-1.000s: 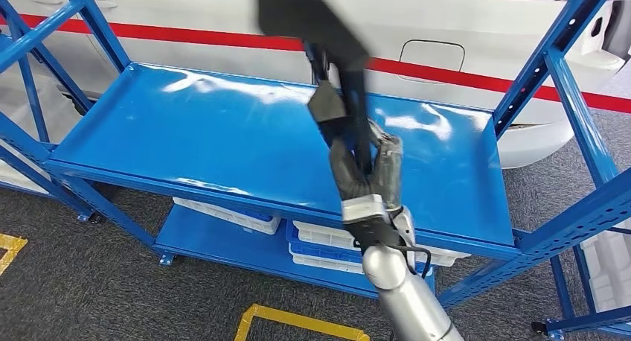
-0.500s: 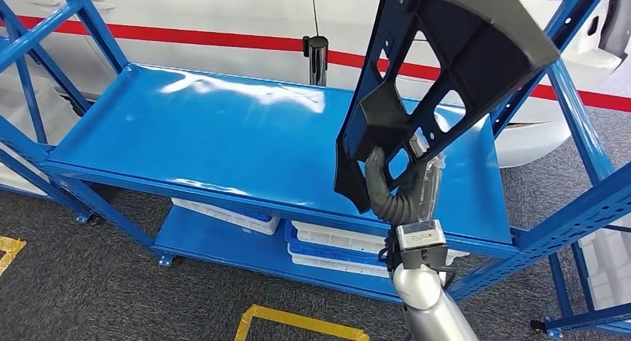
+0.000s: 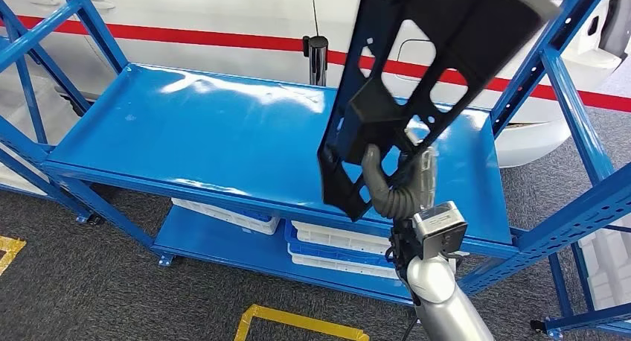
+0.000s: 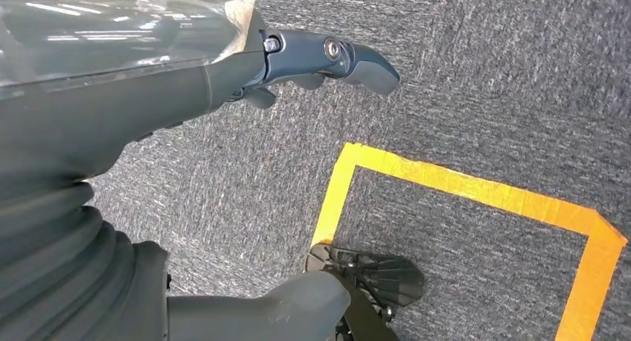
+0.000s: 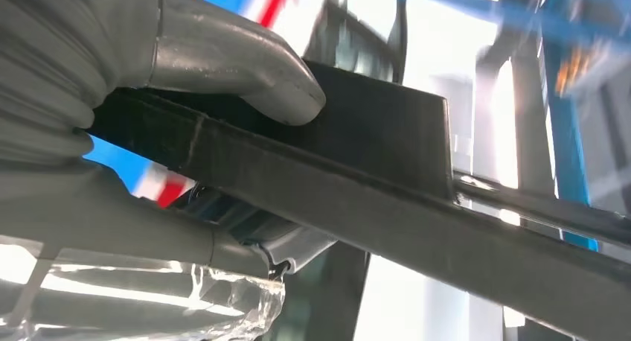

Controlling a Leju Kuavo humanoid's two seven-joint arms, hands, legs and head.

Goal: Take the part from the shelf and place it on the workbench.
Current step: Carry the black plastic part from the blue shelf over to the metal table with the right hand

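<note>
One black part (image 3: 417, 73) fills the upper right of the head view, lifted above the blue shelf (image 3: 223, 132) — half a second ago it sat slightly lower and further right, and its lower tip has swung left. No writing is readable on it. Right hand (image 3: 398, 181) grips its lower edge, thumb (image 5: 238, 73) pressed on top. Left hand (image 4: 312, 58) hangs over grey carpet (image 4: 484, 73) and yellow tape (image 4: 461, 185) — holding nothing, fingers apart.

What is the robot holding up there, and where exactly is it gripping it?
The right hand grips a large black plastic part by its lower end, the thumb pressed against the boxy block on its frame. The left hand holds nothing.
</note>
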